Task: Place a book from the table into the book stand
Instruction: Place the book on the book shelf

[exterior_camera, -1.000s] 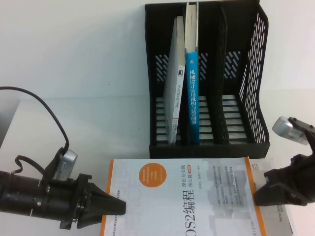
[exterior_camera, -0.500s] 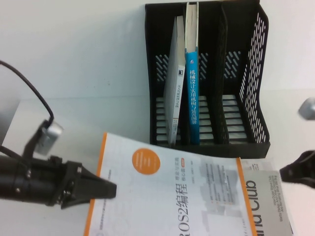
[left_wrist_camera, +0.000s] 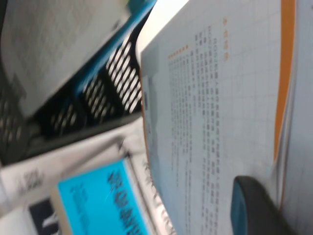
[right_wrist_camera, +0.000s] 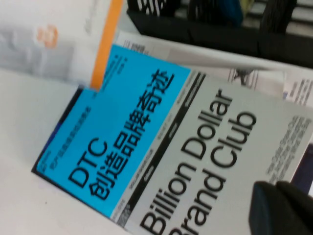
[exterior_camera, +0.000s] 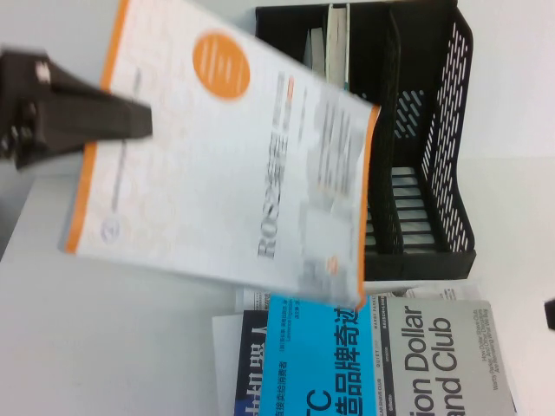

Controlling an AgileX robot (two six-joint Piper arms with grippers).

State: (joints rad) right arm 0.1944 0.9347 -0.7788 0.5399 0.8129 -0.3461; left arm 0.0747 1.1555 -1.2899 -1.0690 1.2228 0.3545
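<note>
ROS2 book [exterior_camera: 225, 165]: white, orange-edged, orange circle; lifted off table [exterior_camera: 104, 338], tilted, partly covering black three-compartment book stand [exterior_camera: 425, 165] behind.

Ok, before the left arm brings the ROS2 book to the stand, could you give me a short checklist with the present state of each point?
1. left gripper shut on the book: ok.
2. Book clear of the table: ok, lifted.
3. Free compartment in the book stand: ok, the right one looks free.
4. Book upright for the slot: not ok, tilted.
5. Billion Dollar Brand Club book left lying flat: ok.
6. right gripper out of the way: ok, low beside that book; fingers cannot tell.
</note>
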